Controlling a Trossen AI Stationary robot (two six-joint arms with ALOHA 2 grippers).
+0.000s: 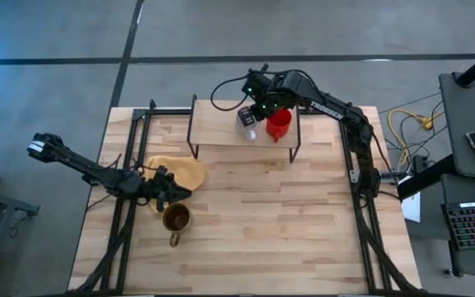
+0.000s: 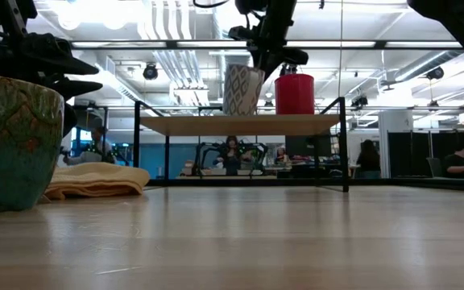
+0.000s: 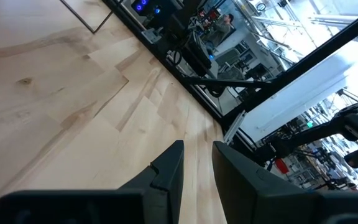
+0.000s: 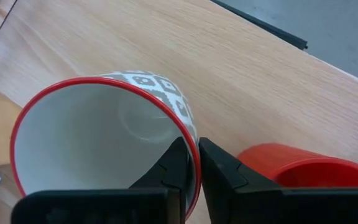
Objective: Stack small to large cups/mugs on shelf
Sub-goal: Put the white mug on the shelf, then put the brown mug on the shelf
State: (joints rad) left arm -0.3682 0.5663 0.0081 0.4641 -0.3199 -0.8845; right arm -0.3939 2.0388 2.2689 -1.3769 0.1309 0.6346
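**Right wrist view: white mug pinched at the rim**

Your right gripper (image 4: 191, 163) pinches the white mug (image 4: 98, 134) by its rim over the shelf (image 1: 221, 124), red mug (image 4: 303, 165) just beside. Farther off, the left gripper (image 1: 171, 194), fingers narrowly apart, hangs by the brown mug (image 1: 176, 219).

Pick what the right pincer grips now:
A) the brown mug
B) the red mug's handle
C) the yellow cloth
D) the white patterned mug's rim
D: in the right wrist view the right pincer pinches the rim of the white patterned mug on the shelf, with the red mug beside it.
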